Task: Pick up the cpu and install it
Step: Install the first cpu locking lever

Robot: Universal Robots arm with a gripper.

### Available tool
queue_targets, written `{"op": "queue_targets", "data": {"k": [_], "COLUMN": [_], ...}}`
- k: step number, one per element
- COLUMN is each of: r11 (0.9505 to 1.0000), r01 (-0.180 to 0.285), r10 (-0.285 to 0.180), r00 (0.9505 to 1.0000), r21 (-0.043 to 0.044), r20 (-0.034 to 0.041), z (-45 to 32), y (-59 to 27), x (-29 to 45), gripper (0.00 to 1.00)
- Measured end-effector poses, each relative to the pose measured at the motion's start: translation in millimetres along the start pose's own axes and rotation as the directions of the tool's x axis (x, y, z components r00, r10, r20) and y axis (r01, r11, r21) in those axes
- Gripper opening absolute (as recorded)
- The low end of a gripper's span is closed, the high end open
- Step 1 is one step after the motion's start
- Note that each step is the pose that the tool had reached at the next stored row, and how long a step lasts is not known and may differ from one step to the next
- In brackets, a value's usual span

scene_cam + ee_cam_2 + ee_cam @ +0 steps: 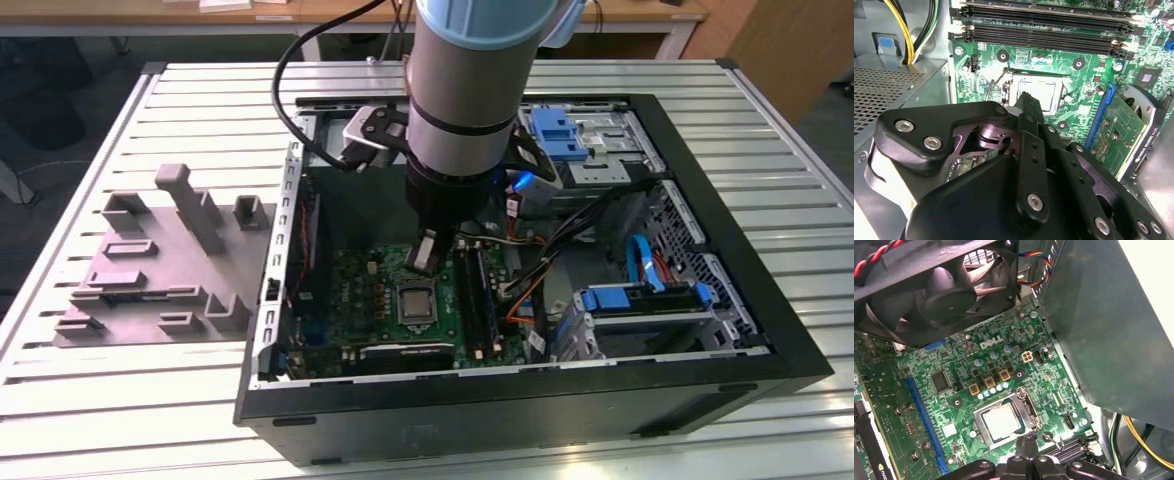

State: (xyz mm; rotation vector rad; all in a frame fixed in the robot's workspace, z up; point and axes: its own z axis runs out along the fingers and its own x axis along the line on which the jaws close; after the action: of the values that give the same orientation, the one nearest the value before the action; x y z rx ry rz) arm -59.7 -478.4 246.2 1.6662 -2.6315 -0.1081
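Note:
The cpu (1003, 421), a small silvery square chip with a pale rim, lies flat inside the metal-framed socket (1026, 402) on the green motherboard. It also appears in the second wrist view as the cpu (1040, 92), and in the exterior view as the cpu (416, 303). My gripper (1026, 444) hangs just above the board at the socket's edge, its two black fingers pressed together with nothing between them. In the second wrist view the gripper (1027, 100) tips over the socket's near side. In the exterior view the gripper (426, 252) sits a little above the socket.
The open computer case (747, 250) surrounds the arm. A black fan (939, 285) hangs over the board. Memory slots (1044, 32), a blue-edged expansion card (1121, 132) and cables (561, 240) crowd the socket. The grey plastic tray (147, 270) stands outside, on the exterior view's left.

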Motion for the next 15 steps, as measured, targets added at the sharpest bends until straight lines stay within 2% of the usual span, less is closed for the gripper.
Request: {"op": "queue_targets", "data": {"k": [6, 11, 15], "r11": [1.0, 1.0, 1.0], "r01": [0.0, 0.0, 0.0], "r10": [0.0, 0.0, 0.0], "r00": [1.0, 1.0, 1.0], "r21": [0.0001, 0.0001, 0.0001], "r20": [0.0002, 0.0001, 0.0001], "z": [0.0, -0.6, -0.7], "y": [-1.0, -9.4, -12.9], "x": [-0.5, -4.7, -9.0], "gripper": [0.11, 0.11, 0.11]}}
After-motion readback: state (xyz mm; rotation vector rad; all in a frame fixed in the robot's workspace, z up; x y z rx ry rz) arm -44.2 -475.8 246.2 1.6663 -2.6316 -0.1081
